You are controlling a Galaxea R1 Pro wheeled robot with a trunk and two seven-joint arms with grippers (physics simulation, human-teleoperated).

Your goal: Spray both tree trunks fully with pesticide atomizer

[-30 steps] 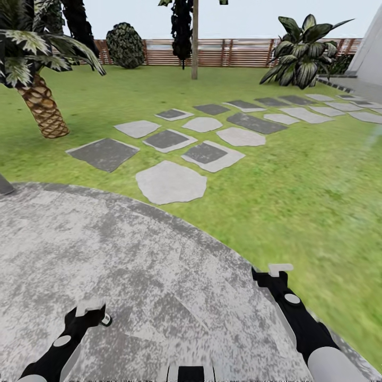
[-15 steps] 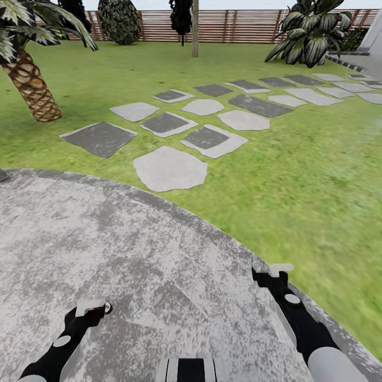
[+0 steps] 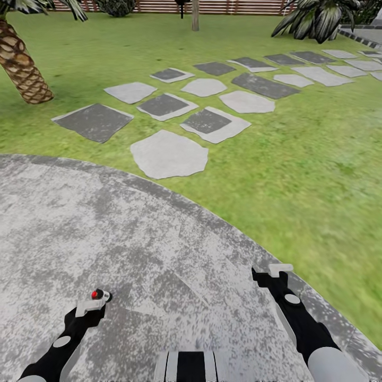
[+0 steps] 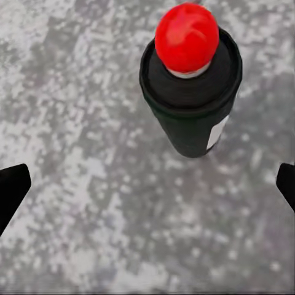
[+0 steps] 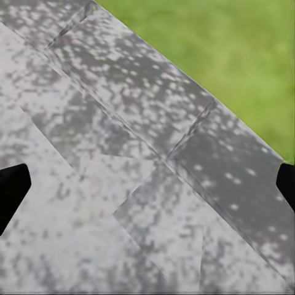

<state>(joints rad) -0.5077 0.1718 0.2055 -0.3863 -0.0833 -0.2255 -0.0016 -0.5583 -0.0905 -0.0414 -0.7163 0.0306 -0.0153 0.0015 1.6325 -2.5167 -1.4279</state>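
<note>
small dark cylindrical pesticide atomizer with red knob (image 4: pixel 189 92) stands upright on mottled grey stone paving (image 3: pixel 159 249), just ahead of left hand (image 3: pixel 91 306); fingers spread wide, empty, lined up to grasp. right hand (image 3: pixel 279 270) open, idle.

bright even daylight, soft blurry renders

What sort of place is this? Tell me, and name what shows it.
A garden, most likely: a green lawn crossed by stepping stones, a palm, a slatted fence behind, and a grey paved patio underfoot.
</note>
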